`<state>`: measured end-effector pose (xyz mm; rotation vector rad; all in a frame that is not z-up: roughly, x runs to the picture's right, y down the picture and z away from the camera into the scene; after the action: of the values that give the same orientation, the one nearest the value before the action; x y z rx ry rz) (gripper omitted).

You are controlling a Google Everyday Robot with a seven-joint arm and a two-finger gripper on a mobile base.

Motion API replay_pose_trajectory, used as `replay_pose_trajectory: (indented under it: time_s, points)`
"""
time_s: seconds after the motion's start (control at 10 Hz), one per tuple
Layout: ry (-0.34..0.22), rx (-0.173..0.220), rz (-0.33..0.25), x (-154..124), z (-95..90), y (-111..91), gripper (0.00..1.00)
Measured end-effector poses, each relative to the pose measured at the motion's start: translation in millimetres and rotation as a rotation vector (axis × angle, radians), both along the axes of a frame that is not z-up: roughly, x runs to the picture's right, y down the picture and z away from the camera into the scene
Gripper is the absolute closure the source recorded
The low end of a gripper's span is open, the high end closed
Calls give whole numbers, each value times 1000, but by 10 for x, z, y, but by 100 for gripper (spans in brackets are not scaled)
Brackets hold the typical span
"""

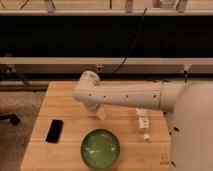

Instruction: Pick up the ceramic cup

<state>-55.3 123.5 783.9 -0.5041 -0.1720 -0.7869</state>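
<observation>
Reaching across the tabletop (62,97) from the right, the arm holds its pincer (95,109) low near the middle, jaws spread wide, gripping nothing. The ceramic cup (102,115), mostly hidden, seems to sit just beside the pincer, behind the green bowl (100,148). 1 black phone (54,131) lies left.

I see the white robot arm (125,95) spanning the light wooden table (60,97), its gripper (95,110) spread wide under the elbow, by the small whitish ceramic cup (102,115). A wide green bowl (101,148) blocks the front, a flat black phone (54,131) the left, a white lying bottle (142,125) the right. Bare wood shows between them.
</observation>
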Motion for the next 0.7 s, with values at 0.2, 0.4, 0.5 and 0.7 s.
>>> replay_pose_trajectory:
  time_s: [0.2, 0.4, 0.5, 0.7]
  points:
    - [0, -14, -6, 2, 78, 60, 20]
    - [0, -23, -6, 7, 108, 90, 20]
    - [0, -29, -5, 20, 134, 109, 20]
    - [-1, -40, -8, 29, 173, 149, 20]
